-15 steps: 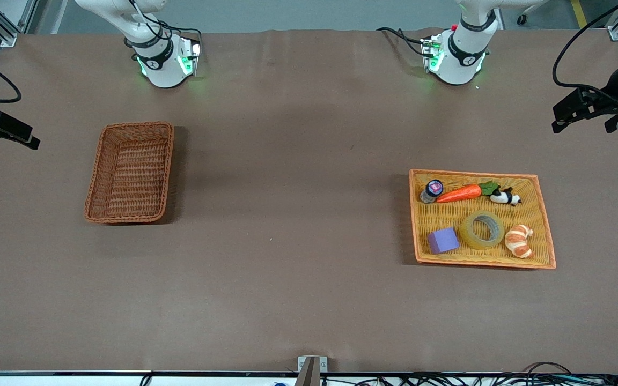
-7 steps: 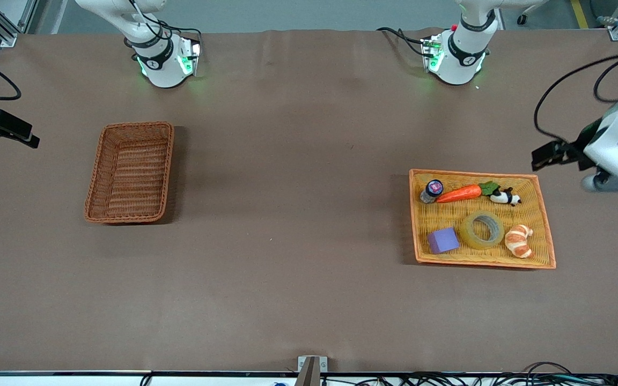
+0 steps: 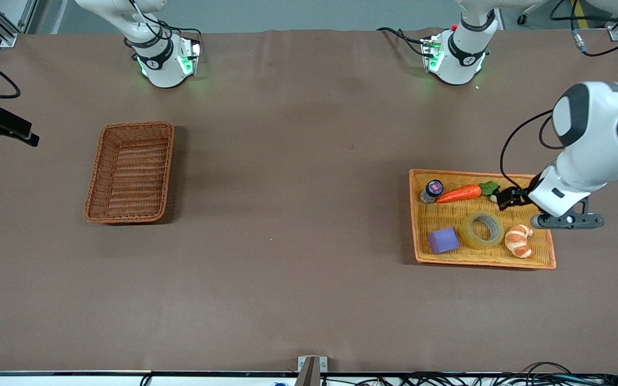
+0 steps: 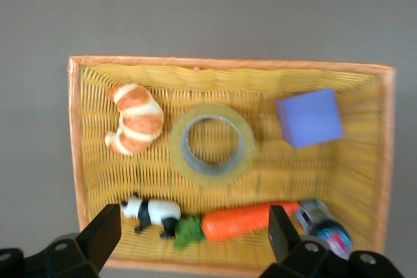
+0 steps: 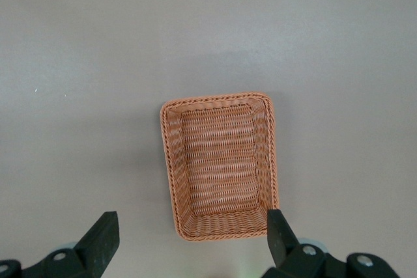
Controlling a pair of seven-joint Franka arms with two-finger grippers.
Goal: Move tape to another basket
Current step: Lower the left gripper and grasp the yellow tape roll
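- Lying flat in the orange-yellow tray [image 3: 547, 252], the tape [image 3: 482, 229] sits between a purple block [image 3: 443, 240] and a croissant [image 3: 519, 240], hole upward and untouched.
- Taking the tape as the dial's centre in the front view, the croissant is at about 3 o'clock, the block near 8 o'clock, and a toy carrot [image 3: 458, 193] at about 11 o'clock.
- The left gripper [image 4: 193, 234] hangs over the tray's edge on the robots' side, above the carrot and a small panda [image 4: 151, 212], its fingers spread wide with nothing between them.
- The right gripper [image 5: 189, 231] waits up in the air above the table at its own end, also spread and empty; the reddish-brown basket [image 3: 130, 172] lies below its camera with nothing in it.
- Risk, as I judge it: the croissant lies just beside the roll, so a finger coming down on that side could nudge or pinch it.
- Gripping one wall of the ring through the hole would probably let the roll swing or slip during the long carry.
- The carry runs about half the table's width toward 9 o'clock, so a loose hold could drop the tape short of the basket.
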